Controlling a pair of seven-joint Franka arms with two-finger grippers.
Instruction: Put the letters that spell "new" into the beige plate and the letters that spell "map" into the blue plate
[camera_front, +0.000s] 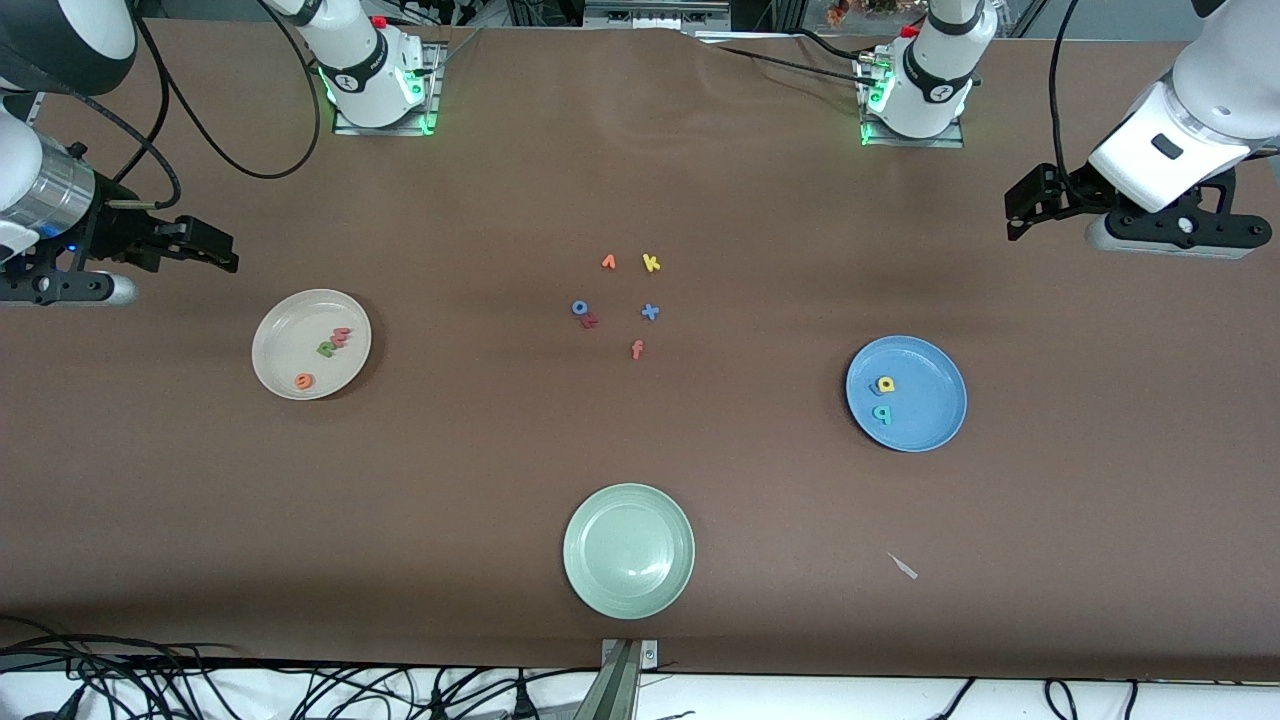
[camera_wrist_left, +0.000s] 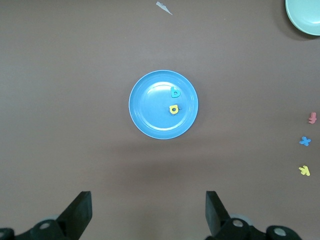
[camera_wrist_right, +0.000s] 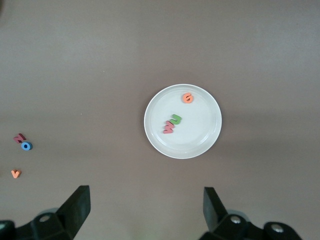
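The beige plate (camera_front: 285, 350) lies toward the right arm's end and holds a green n (camera_front: 327, 348), a salmon-pink w (camera_front: 342, 336) and an orange e (camera_front: 304, 380). In the blue plate (camera_front: 930, 400), toward the left arm's end, lie a yellow a (camera_front: 886, 384) and a teal p (camera_front: 881, 412); a small darker blue piece peeks out beside the a. My left gripper (camera_front: 1022, 205) hangs open and empty over bare table, with the blue plate (camera_wrist_left: 150, 105) in its wrist view. Over bare table by the beige plate (camera_wrist_right: 200, 130), my right gripper (camera_front: 215, 248) is open too, holding nothing.
Mid-table lie an orange v (camera_front: 608, 262), yellow k (camera_front: 651, 263), blue o (camera_front: 579, 308), blue x (camera_front: 650, 312) and red f (camera_front: 637, 349). A pale green plate (camera_front: 628, 550) sits near the front edge. A white scrap (camera_front: 903, 566) lies nearer the camera than the blue plate.
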